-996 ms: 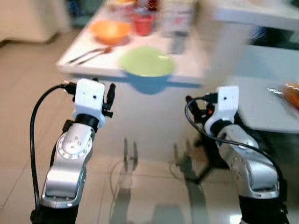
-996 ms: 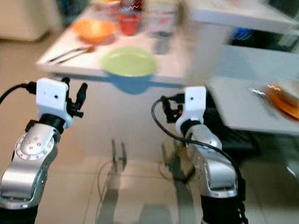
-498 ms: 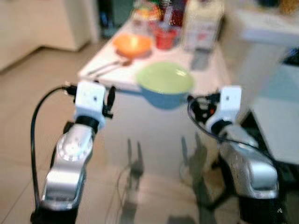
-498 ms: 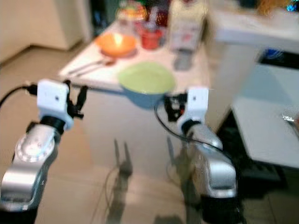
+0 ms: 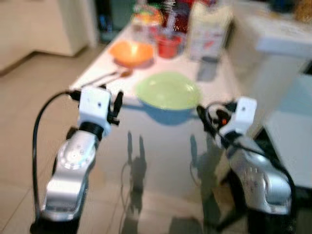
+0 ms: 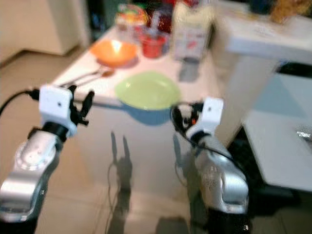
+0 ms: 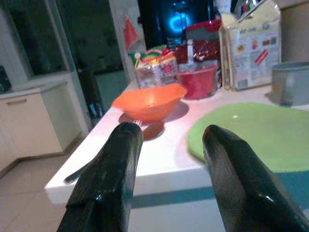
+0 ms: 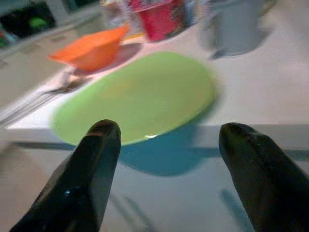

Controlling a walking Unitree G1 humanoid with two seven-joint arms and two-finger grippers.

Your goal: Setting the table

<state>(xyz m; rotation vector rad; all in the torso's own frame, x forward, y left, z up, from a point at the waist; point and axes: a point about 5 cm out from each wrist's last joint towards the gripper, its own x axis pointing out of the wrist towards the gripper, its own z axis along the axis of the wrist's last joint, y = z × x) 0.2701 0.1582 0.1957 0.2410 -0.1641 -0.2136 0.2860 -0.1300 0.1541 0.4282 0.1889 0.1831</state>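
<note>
Ahead, the white table (image 5: pixel 214 83) carries a green plate (image 5: pixel 168 90) at its near edge, overhanging it slightly. Behind the plate to the robot's left sits an orange bowl (image 5: pixel 130 52), with cutlery (image 5: pixel 109 76) lying just in front of it near the table's left edge; these are a fork and a spoon. A red cup (image 5: pixel 168 46) stands beside the bowl, a white carton (image 5: pixel 208 30) and a grey container (image 7: pixel 289 82) further right, and packaged food (image 7: pixel 154 65) sits at the back.

The left gripper (image 7: pixel 169 145) is raised short of the table's near-left corner, its jaws open and empty, looking toward the bowl and plate. The right gripper (image 8: pixel 169 137) is held up just in front of the plate's front rim, jaws spread wide with nothing between them. Both grippers are apart from the table and everything on it. Tiled floor (image 5: pixel 29 112) lies to the left.
</note>
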